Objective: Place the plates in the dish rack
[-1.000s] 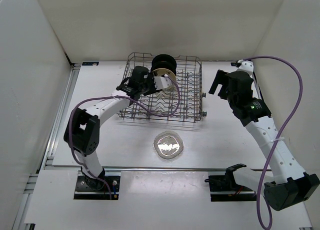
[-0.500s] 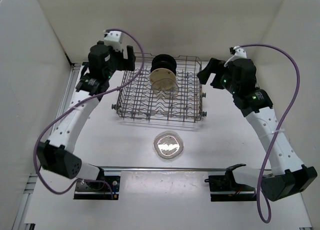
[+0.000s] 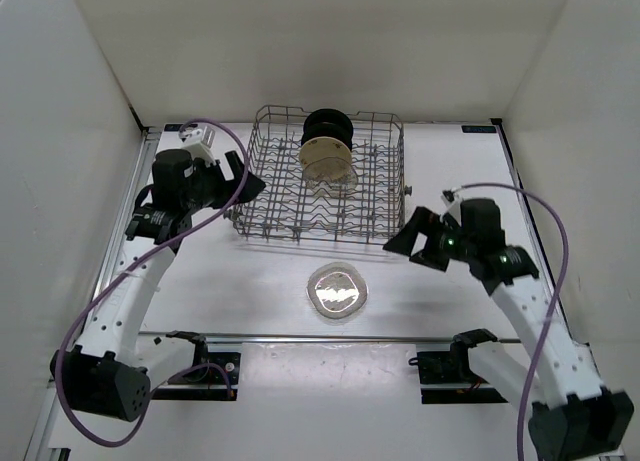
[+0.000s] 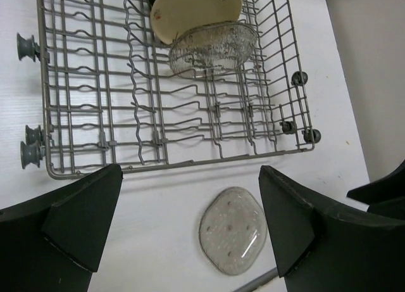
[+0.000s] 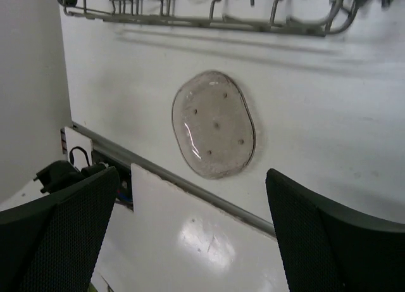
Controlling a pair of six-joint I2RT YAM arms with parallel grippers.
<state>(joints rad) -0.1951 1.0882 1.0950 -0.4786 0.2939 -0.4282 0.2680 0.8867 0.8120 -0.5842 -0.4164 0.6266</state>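
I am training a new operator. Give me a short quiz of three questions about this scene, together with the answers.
1. True or false: one clear plate lies flat on the table, outside the dish rack.
2. Inside the dish rack, what stands just on the near side of the cream plate?
A) a black plate
B) a second clear plate
C) nothing
3. Fill in the word: the left gripper and the right gripper are both ____ and hold nothing.

Key: 1 true; 2 B; 3 open.
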